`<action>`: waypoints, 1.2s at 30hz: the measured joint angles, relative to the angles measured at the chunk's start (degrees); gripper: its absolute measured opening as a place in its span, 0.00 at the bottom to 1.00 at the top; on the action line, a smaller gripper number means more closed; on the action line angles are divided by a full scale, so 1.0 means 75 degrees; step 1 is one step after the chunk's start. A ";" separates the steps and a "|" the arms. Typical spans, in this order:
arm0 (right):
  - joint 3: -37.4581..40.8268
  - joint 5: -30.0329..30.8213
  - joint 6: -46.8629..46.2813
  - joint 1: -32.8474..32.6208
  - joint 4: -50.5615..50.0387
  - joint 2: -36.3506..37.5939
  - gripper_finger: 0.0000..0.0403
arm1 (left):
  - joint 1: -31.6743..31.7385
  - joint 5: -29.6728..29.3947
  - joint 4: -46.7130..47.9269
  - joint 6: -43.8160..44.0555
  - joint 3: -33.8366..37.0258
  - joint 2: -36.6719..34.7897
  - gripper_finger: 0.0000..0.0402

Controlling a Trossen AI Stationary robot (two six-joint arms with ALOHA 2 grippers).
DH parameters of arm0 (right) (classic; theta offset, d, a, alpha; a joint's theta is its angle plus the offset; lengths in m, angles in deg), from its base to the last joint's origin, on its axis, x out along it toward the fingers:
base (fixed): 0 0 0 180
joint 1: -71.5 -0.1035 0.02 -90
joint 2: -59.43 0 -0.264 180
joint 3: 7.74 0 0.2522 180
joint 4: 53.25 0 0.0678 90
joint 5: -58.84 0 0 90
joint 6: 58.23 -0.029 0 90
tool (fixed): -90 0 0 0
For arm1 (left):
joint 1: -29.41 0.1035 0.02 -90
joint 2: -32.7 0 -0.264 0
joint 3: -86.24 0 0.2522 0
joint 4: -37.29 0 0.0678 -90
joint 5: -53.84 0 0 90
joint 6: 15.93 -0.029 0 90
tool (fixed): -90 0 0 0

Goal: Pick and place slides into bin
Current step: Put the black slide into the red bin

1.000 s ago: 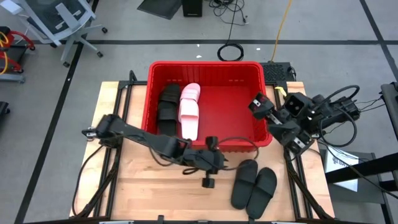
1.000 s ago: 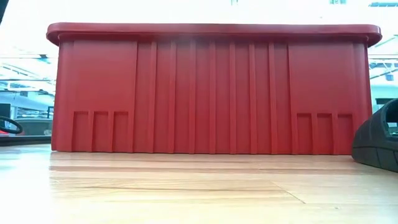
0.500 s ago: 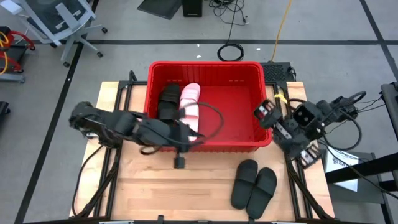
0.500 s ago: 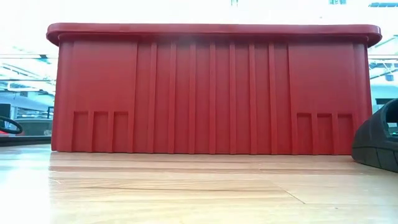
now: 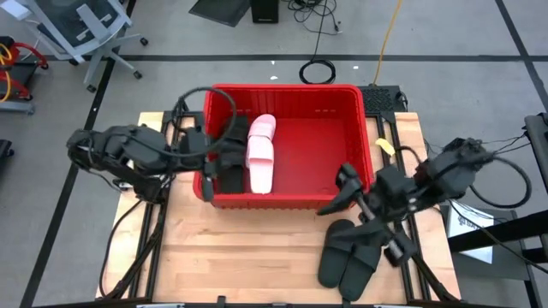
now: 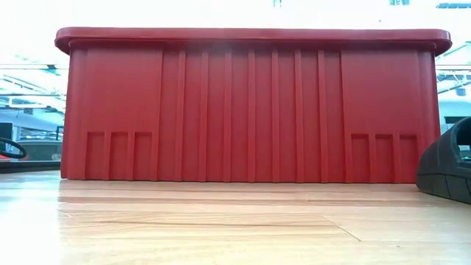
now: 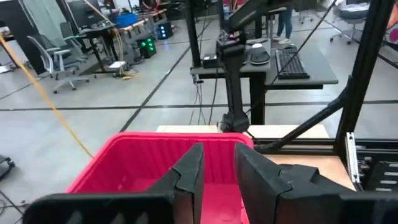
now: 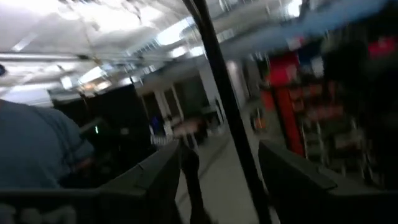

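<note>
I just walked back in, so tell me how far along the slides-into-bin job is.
Partly done. In the big red plastic bin lie a pale pink-white slide and at least one black slide. Neither gripper visibly holds a slide: the left gripper, open, is over the bin's left wall, and the right gripper, open, is swinging near the bin's front right corner. Left: two black slides side by side on the wooden table.

Robotics lab (desks (image 7: 292, 62), office chairs (image 7: 53, 59))

A wooden tabletop (image 5: 231, 248) fills the middle. At about ten o'clock stands a grey office chair (image 5: 86, 30). Near twelve, a coiled black cable (image 5: 318, 71) lies beside a yellow cord (image 5: 390, 30). A desk with a keyboard (image 7: 291, 62) shows in the left wrist view.
</note>
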 joint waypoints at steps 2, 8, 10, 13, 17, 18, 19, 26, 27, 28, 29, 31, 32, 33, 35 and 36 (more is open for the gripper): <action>-0.0315 0.0144 -0.0696 -0.0100 -0.0947 -0.0224 0.51 | 0.0000 -0.0010 0.0118 -0.0002 -0.0001 -0.0123 0.22; -0.0511 -0.0324 -0.3581 -0.0425 -0.3909 -0.0786 0.51 | 0.0000 -0.0022 0.0578 0.0032 0.0001 -0.0233 0.22; -0.0511 -0.0796 -0.4357 -0.0522 -0.4979 -0.1047 0.51 | 0.0000 -0.0021 0.0730 0.0107 0.0001 -0.0233 0.22; -0.0508 -0.1300 -0.5203 -0.0641 -0.6588 -0.1511 0.51 | 0.0000 -0.0021 0.1013 0.0220 0.0001 -0.0230 0.22; -0.0505 -0.1625 -0.5675 -0.0857 -0.8476 -0.2233 0.51 | 0.0000 -0.0019 0.1196 0.0333 0.0003 -0.0219 0.22; -0.0503 -0.1619 -0.5748 -0.0897 -0.8953 -0.2455 0.51 | 0.0000 -0.0018 0.1214 0.0377 0.0003 -0.0219 0.22; -0.0502 -0.1616 -0.5774 -0.0927 -0.9338 -0.2668 0.51 | 0.0000 -0.0018 0.1216 0.0394 0.0003 -0.0219 0.22; -0.0336 -0.0538 -0.5734 -0.1226 -1.0776 -0.4110 0.51 | 0.0000 -0.0018 0.1240 0.0381 0.0003 -0.0219 0.22; -0.0221 -0.0417 -0.5880 -0.1238 -1.0740 -0.4273 0.51 | 0.0000 -0.0018 0.1240 0.0365 0.0003 -0.0219 0.22; -0.0110 -0.0307 -0.6061 -0.1247 -1.0726 -0.4420 0.51 | 0.0004 -0.0021 0.1240 0.0362 0.0003 -0.0219 0.22; 0.0010 -0.0247 -0.6194 -0.1248 -1.0761 -0.4582 0.51 | 0.0017 -0.0029 0.1242 0.0366 0.0003 -0.0219 0.22; 0.0263 -0.0226 -0.6302 -0.1242 -1.0785 -0.4891 0.51 | 0.0045 -0.0090 0.1237 0.0438 0.0003 -0.0219 0.22; 0.0419 -0.0225 -0.6363 -0.1240 -1.0737 -0.5008 0.51 | 0.0059 -0.0115 0.1237 0.0468 0.0003 -0.0219 0.22; 0.0580 -0.0228 -0.6462 -0.1240 -1.0743 -0.5109 0.51 | 0.0061 -0.0123 0.1237 0.0477 0.0003 -0.0219 0.22; 0.0846 -0.0230 -0.6716 -0.1240 -1.0778 -0.5241 0.51 | 0.0064 -0.0128 0.1237 0.0472 0.0003 -0.0233 0.22; 0.0985 -0.0228 -0.6871 -0.1240 -1.0763 -0.5257 0.51 | 0.0064 -0.0129 0.1237 0.0472 0.0004 -0.0233 0.22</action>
